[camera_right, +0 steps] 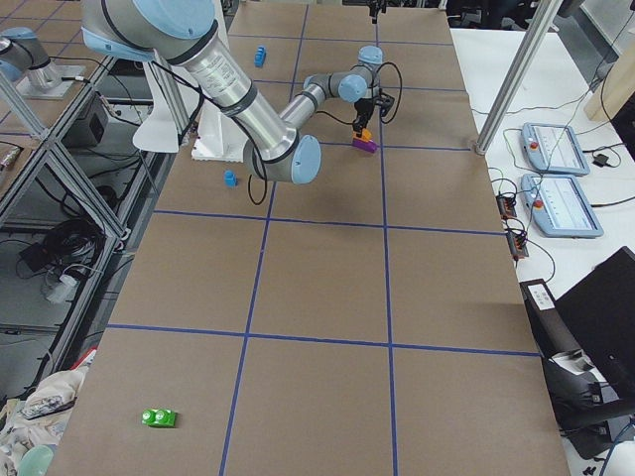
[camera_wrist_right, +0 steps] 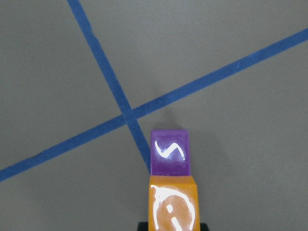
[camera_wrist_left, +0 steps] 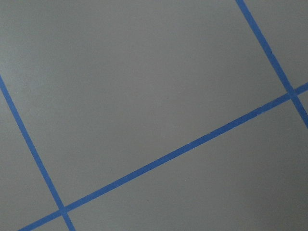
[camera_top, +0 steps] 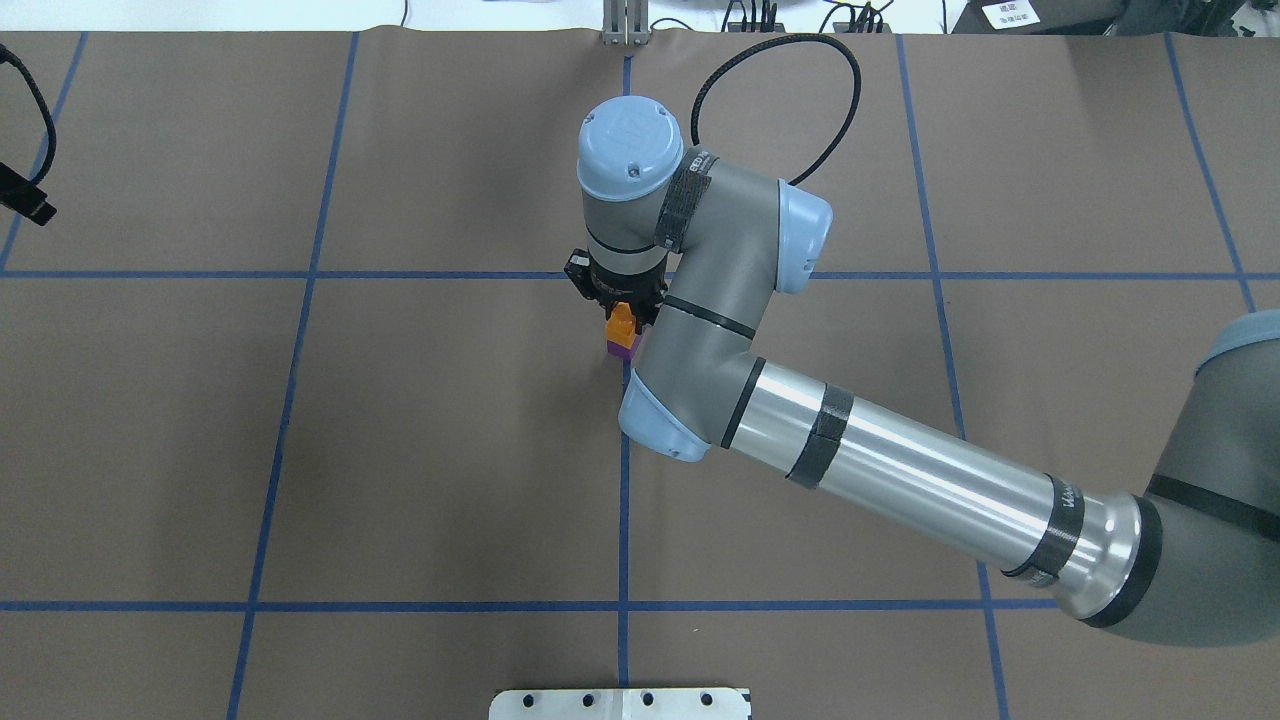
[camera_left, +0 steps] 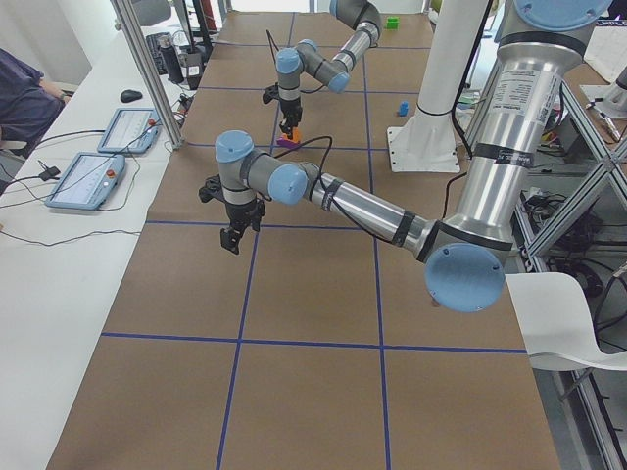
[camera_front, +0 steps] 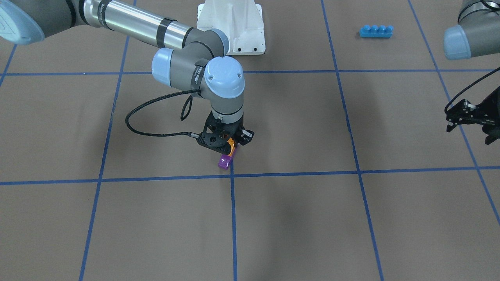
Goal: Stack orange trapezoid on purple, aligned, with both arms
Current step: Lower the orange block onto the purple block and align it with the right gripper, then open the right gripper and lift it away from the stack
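- On the worktop (camera_top: 450,450), at a tape crossing (camera_wrist_right: 127,115), R jaws clamped on orange trapezoid (camera_wrist_right: 172,207)
- Purple (camera_wrist_right: 169,153) right below it, peeking out ahead in wrist view; contact unclear
- L jaws look apart, empty, well off; R arm (camera_top: 900,470) nearer

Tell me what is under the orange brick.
The purple brick lies just below it, on the brown table. The right gripper holds the orange brick. Its underside is covered, so whether the two touch cannot be told.
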`<state>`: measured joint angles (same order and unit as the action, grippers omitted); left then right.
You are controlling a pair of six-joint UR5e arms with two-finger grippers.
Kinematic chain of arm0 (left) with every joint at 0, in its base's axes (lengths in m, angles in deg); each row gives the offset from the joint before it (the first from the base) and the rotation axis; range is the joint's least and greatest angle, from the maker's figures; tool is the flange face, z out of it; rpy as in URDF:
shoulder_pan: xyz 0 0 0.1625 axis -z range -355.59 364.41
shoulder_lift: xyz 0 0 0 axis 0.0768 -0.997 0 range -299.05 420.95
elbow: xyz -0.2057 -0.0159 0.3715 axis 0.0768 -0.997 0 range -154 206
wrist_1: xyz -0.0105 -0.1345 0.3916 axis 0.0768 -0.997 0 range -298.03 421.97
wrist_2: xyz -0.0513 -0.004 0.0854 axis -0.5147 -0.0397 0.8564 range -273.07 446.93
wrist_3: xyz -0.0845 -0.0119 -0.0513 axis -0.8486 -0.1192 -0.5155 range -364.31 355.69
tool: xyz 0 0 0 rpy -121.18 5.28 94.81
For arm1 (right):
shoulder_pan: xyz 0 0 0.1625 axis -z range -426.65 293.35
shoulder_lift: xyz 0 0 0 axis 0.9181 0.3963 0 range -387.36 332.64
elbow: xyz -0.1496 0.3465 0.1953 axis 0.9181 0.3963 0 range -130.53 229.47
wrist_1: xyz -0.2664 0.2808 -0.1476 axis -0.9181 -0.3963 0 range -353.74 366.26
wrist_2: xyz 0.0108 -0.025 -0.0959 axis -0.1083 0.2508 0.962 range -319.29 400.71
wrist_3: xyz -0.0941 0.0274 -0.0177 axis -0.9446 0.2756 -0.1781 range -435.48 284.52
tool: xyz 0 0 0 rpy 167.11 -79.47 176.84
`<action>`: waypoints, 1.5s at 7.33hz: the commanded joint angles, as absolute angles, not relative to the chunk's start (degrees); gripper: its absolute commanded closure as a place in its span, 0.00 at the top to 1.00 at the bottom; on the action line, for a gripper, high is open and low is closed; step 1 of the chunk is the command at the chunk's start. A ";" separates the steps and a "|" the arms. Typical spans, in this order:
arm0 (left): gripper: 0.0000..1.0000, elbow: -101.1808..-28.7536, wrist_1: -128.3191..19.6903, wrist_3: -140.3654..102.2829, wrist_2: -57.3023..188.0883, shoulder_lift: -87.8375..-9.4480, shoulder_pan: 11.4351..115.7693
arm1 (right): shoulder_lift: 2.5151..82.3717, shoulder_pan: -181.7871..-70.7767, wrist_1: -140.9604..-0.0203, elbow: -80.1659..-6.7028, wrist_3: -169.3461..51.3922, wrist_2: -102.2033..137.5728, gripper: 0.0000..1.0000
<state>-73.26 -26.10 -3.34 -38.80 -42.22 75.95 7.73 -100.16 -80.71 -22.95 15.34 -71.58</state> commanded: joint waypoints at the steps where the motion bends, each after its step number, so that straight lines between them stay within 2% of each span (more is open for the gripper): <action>1: 1.00 -73.31 -26.10 -3.34 -38.76 -42.23 75.95 | 7.79 -99.87 -80.40 -22.51 15.31 -71.35 0.00; 2: 1.00 -73.31 -26.10 -3.34 -38.76 -42.23 75.86 | 7.79 -99.79 -80.32 -22.16 15.31 -71.27 0.00; 3: 1.00 -73.31 -26.10 -3.34 -38.76 -42.32 75.86 | 7.79 -99.87 -79.10 -21.90 15.31 -71.27 0.29; 4: 1.00 -73.31 -26.10 -3.34 -38.76 -42.32 75.86 | 7.70 -99.96 -78.82 -21.81 15.31 -71.35 0.73; 5: 1.00 -73.31 -26.10 -3.34 -38.76 -42.32 75.86 | 7.27 -100.48 -78.73 -21.98 15.57 -71.44 1.00; 7: 1.00 -73.23 -26.19 -3.26 -38.67 -42.32 75.86 | 7.18 -101.36 -78.91 -24.34 15.32 -72.06 1.00; 9: 1.00 -72.70 -26.63 1.27 -38.93 -41.62 76.30 | 9.44 -105.82 -82.75 -34.14 14.36 -75.89 1.00; 11: 1.00 -72.26 -26.37 7.00 -39.11 -39.61 80.67 | 23.10 -111.88 -83.22 -48.99 3.95 -79.95 1.00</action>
<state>-72.53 -26.45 3.34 -38.98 -41.16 78.22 14.96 -108.11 -82.65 -40.28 10.44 -77.34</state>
